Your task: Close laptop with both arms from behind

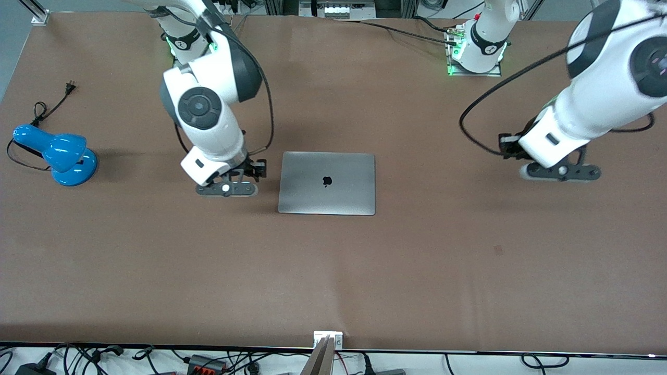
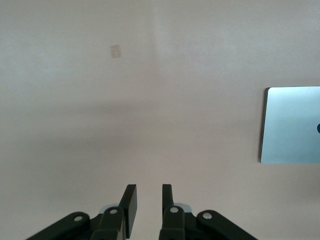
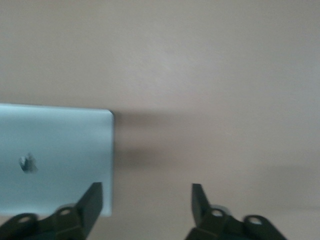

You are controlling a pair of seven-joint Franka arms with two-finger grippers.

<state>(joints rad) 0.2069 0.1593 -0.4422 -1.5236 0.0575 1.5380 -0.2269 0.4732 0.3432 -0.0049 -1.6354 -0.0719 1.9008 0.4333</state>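
The silver-grey laptop (image 1: 326, 183) lies flat on the brown table with its lid down and the dark apple logo facing up. My right gripper (image 1: 250, 172) hangs high over the table beside the laptop, toward the right arm's end. In the right wrist view its jaws (image 3: 147, 185) are wide open and empty, with the laptop (image 3: 55, 155) next to one finger. My left gripper (image 1: 513, 147) is over bare table well toward the left arm's end. In the left wrist view its jaws (image 2: 148, 186) stand a narrow gap apart and empty, and the laptop's corner (image 2: 292, 125) shows at the edge.
A blue desk lamp (image 1: 57, 153) with a black cord lies at the right arm's end of the table. A small pale mark (image 1: 497, 250) is on the table nearer the front camera. A metal bracket (image 1: 327, 338) sits at the table's front edge.
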